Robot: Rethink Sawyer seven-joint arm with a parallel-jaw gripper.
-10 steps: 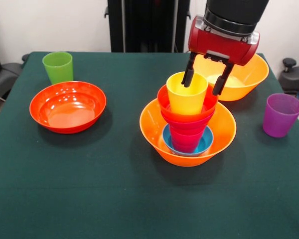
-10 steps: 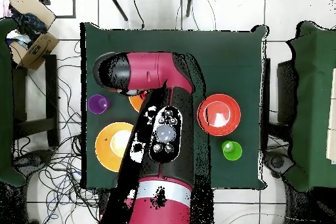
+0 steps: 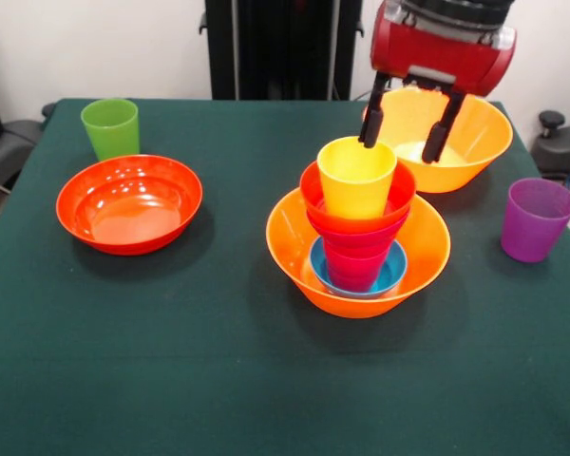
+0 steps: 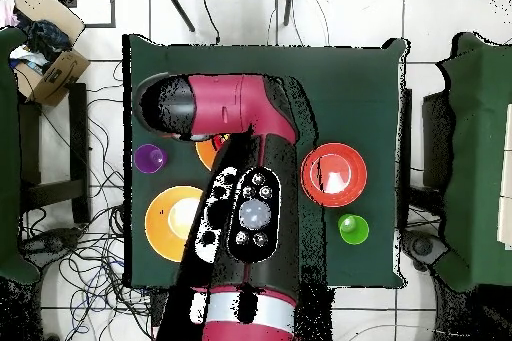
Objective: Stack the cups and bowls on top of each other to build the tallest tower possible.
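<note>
pincer (image 3: 406, 126) open, yellow cup (image 3: 356, 178) topping tower (image 3: 358, 239)

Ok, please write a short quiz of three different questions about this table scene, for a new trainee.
1. True or false: the gripper holds the yellow plastic cup.
2. Which cup stands beside the wide shallow red-orange bowl? A) the green plastic cup B) the purple plastic cup
3. Fill in: the tower rises from a large ____ bowl.

Key: 1 false, it is open above the cup; 2 A; 3 orange.
</note>
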